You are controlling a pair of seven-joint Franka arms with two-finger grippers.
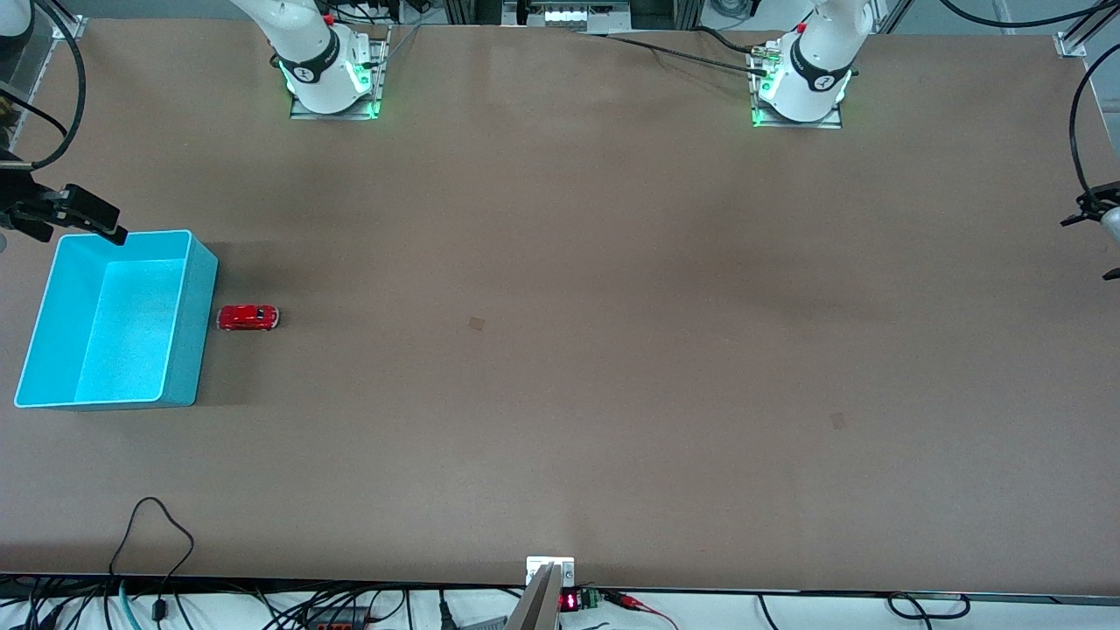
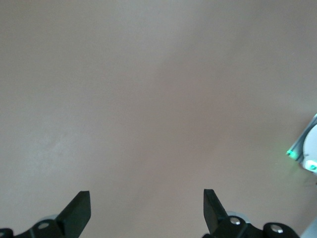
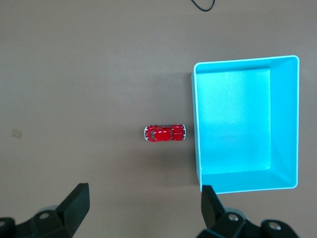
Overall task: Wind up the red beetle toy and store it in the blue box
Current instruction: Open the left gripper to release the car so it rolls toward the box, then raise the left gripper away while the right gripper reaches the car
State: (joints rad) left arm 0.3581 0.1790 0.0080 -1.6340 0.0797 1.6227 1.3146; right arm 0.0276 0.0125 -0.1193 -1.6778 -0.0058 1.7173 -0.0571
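Observation:
The red beetle toy stands on its wheels on the brown table, close beside the blue box with a small gap between them. The box holds nothing and sits at the right arm's end of the table. My right gripper hangs open high over the table at the box's corner toward the robot bases, holding nothing. My left gripper moves open over bare table at the left arm's end, and its wrist view shows neither toy nor box.
The two arm bases with green lights stand along the table's edge farthest from the front camera. Cables and a small display lie along the nearest edge. A faint square mark is on the tabletop.

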